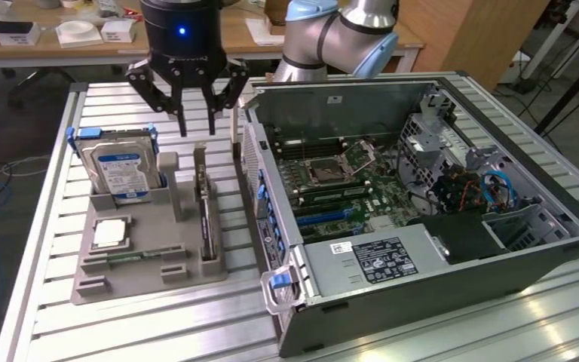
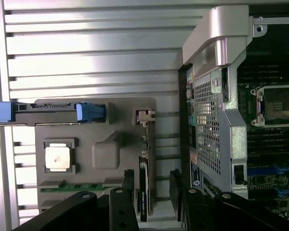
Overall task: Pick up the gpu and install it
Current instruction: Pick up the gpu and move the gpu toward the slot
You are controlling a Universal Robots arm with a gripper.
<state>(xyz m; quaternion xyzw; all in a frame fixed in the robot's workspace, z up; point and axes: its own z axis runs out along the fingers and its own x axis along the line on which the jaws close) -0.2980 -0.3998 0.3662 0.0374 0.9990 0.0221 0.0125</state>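
Note:
The gpu (image 1: 205,219) is a thin dark card standing on its edge in a slot of the grey holder tray (image 1: 139,280), beside the open computer case (image 1: 421,188). My gripper (image 1: 197,130) hangs open in the air above the card's far end, touching nothing. In the wrist view the gpu (image 2: 144,190) runs between my two black fingers (image 2: 129,179), with the gripper (image 2: 152,185) straddling it from above and a gap on each side. The card's metal bracket end (image 2: 144,117) shows at the tray's far edge.
In the same tray a silver hard drive (image 1: 118,170) with blue rails stands upright, next to a CPU (image 1: 108,232) and a green memory stick (image 1: 133,256). The case's perforated rear panel (image 2: 216,120) rises close beside the gpu. A motherboard (image 1: 340,181) lies inside the case.

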